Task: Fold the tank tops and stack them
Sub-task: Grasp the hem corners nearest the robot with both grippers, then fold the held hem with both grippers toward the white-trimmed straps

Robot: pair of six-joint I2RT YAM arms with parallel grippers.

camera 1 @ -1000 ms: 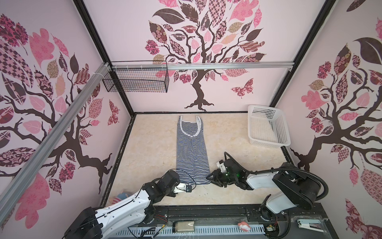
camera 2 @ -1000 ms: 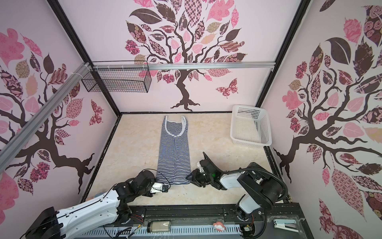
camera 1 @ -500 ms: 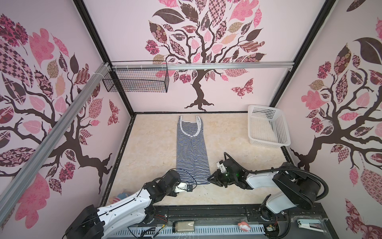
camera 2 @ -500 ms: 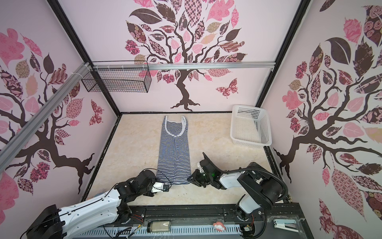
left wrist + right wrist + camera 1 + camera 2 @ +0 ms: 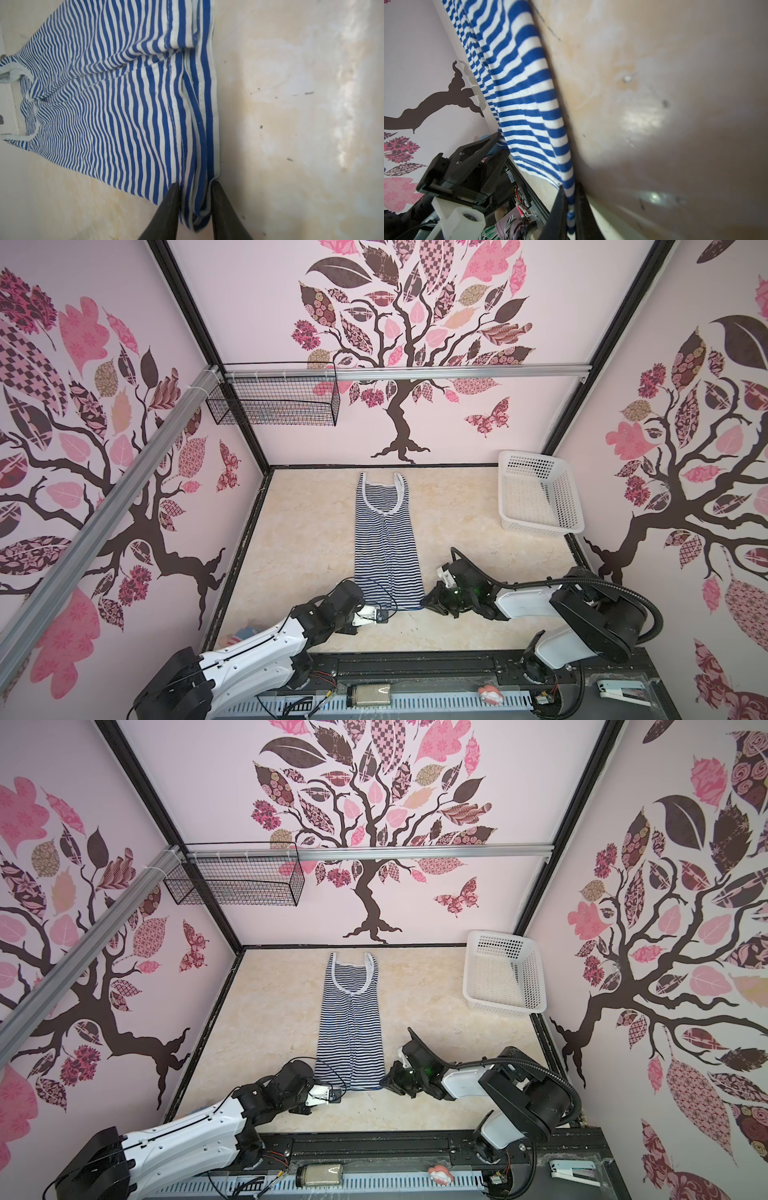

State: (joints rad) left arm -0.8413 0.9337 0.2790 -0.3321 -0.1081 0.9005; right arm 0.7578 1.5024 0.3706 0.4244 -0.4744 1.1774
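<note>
One striped tank top (image 5: 384,547) (image 5: 351,1027) lies flat and lengthwise on the beige table, folded narrow, with its straps toward the back wall. My left gripper (image 5: 360,595) (image 5: 313,1073) is low at the hem's near left corner. In the left wrist view it (image 5: 195,185) is shut on a bunched fold of the tank top (image 5: 116,99). My right gripper (image 5: 424,603) (image 5: 382,1082) is at the near right corner. In the right wrist view it (image 5: 570,187) pinches the thin hem edge of the tank top (image 5: 525,99). The left gripper (image 5: 501,143) also shows there.
A white plastic basket (image 5: 540,493) (image 5: 505,973) stands at the back right of the table. A black wire basket (image 5: 274,400) hangs from the rail at the back left. A small plush toy (image 5: 241,637) lies by the left arm near the front edge.
Both grippers' jaws have narrowed onto the hem corners of the tank top. The arms have hardly shifted and the tank top lies as before.
</note>
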